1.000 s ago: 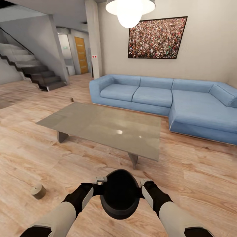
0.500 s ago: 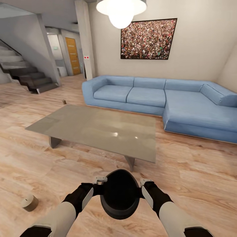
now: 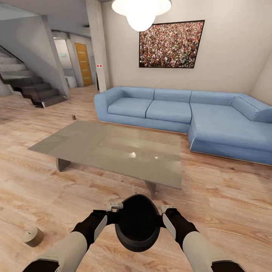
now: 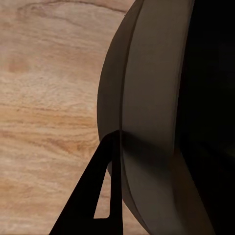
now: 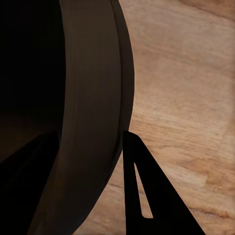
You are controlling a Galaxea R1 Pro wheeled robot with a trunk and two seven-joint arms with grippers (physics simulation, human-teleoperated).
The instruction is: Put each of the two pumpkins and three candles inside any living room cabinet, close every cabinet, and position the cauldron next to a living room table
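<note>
I hold the black cauldron (image 3: 136,223) in front of my trunk, above the wooden floor, with its dark mouth facing up. My left gripper (image 3: 114,210) is shut on its left rim and my right gripper (image 3: 165,210) on its right rim. The wrist views show the cauldron's wall (image 4: 156,122) (image 5: 93,98) close up, with a dark finger (image 4: 100,191) (image 5: 139,191) lying against the outside. The grey low table (image 3: 113,145) stands just ahead of the cauldron. A tan candle (image 3: 33,237) lies on the floor to my left. A small brown thing (image 3: 73,117) sits beyond the table's far left corner, too small to identify.
A blue corner sofa (image 3: 189,113) runs behind the table and along the right. Stairs (image 3: 30,85) and a hallway with an orange door (image 3: 83,62) lie at the back left. A round lamp (image 3: 141,11) hangs overhead. Open floor stretches left and right of the table.
The whole view has shifted, so the table, sofa and candle sit further left in the picture than a second ago. Both grippers hold the cauldron just as before.
</note>
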